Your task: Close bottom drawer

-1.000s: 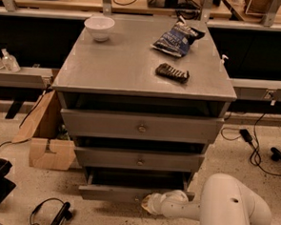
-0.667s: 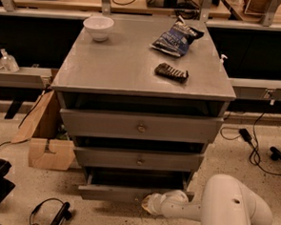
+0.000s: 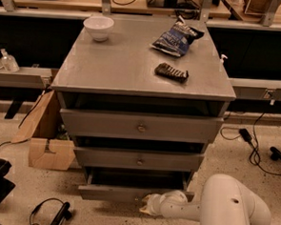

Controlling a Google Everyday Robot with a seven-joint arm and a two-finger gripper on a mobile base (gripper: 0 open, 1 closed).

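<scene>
Only one camera view here. The bottom drawer (image 3: 109, 193) sits at the foot of the grey table (image 3: 124, 70) and is pulled out a bit, so its slim front sticks out past the two drawers above it, with a dark gap behind. The gripper (image 3: 147, 206) is down near the floor, right up against that front panel, a little right of the middle. I honestly can't tell whether it's spread or pressed together. The fat white arm (image 3: 232, 208) comes in from the lower right.

On top of the table there's a white bowl (image 3: 98, 27) at the back left, a blue chip bag (image 3: 176, 38) at the back right, and a dark packet (image 3: 171, 72) nearer the front. A cardboard box (image 3: 47, 149) sits on the floor just to the left of the table.
</scene>
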